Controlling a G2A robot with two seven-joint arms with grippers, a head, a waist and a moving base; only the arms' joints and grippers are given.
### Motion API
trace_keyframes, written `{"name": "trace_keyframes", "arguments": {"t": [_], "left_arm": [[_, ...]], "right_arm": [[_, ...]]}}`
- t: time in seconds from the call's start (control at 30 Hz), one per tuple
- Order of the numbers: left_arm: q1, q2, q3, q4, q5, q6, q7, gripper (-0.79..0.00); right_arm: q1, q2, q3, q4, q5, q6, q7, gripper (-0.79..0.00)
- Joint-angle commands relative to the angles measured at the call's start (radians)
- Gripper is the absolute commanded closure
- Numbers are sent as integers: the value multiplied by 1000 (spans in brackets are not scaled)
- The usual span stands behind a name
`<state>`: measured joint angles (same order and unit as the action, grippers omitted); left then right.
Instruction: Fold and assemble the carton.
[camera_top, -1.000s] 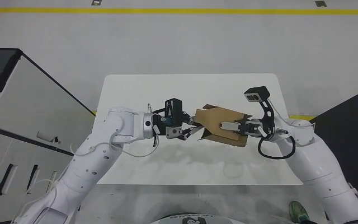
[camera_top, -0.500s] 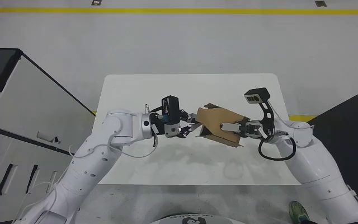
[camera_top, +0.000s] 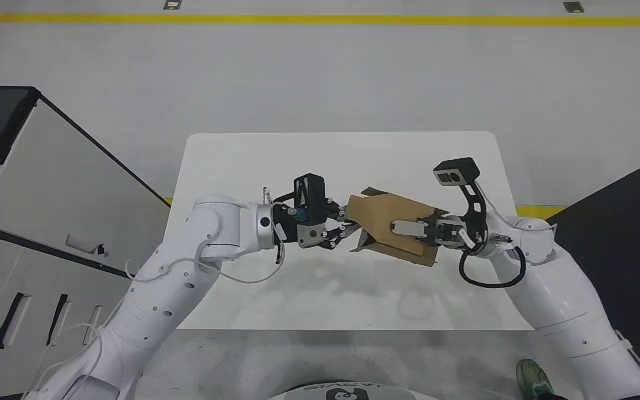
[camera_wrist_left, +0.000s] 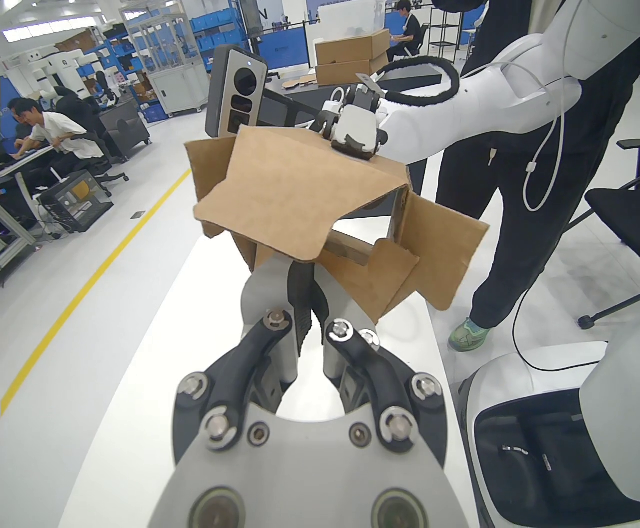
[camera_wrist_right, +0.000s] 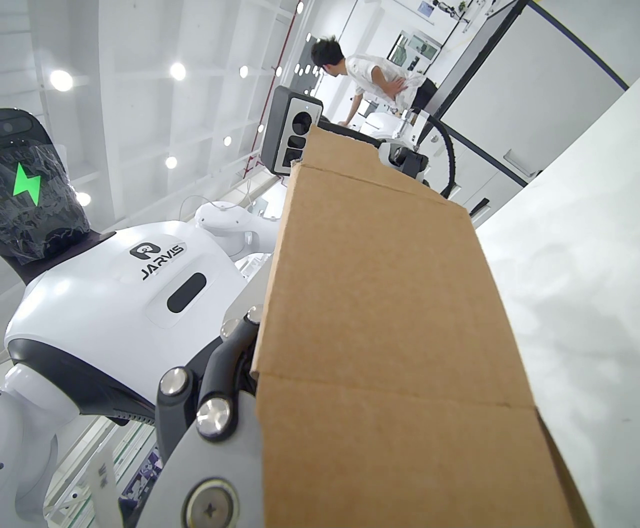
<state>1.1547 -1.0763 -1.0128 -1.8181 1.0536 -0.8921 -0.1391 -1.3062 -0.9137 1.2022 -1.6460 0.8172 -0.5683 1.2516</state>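
Fingers of both arms meet over the middle of the white rectangular table (camera_top: 230, 170), where the brown, half-folded cardboard carton (camera_top: 378, 212) is held up with its end flaps splayed open. The right gripper (camera_top: 400, 226) is clamped on the carton's top panel — one white finger (camera_wrist_left: 352, 135) lies flat on it. The left gripper (camera_wrist_left: 302, 285) has its black-padded fingers (camera_wrist_left: 296, 297) pressed together at the open end, tips tucked under a rounded flap — whether cardboard sits between them I cannot tell.

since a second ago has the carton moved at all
Yes, slightly: in the top view the carton has edged away from the table's right edge.
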Motion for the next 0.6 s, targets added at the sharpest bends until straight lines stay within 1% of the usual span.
{"name": "trace_keyframes", "arguments": {"t": [0.0,0.37,0.57], "left_arm": [[2,0,-2,1,-4,10,-3,0],[4,-1,10,-4,-19,-7,-13,0],[3,-1,12,-6,-24,4,-19,0]], "right_arm": [[-1,-2,-1,-1,2,2,2,0],[-16,-7,11,0,-6,6,7,0],[-18,-11,9,-4,-5,10,10,0]]}}
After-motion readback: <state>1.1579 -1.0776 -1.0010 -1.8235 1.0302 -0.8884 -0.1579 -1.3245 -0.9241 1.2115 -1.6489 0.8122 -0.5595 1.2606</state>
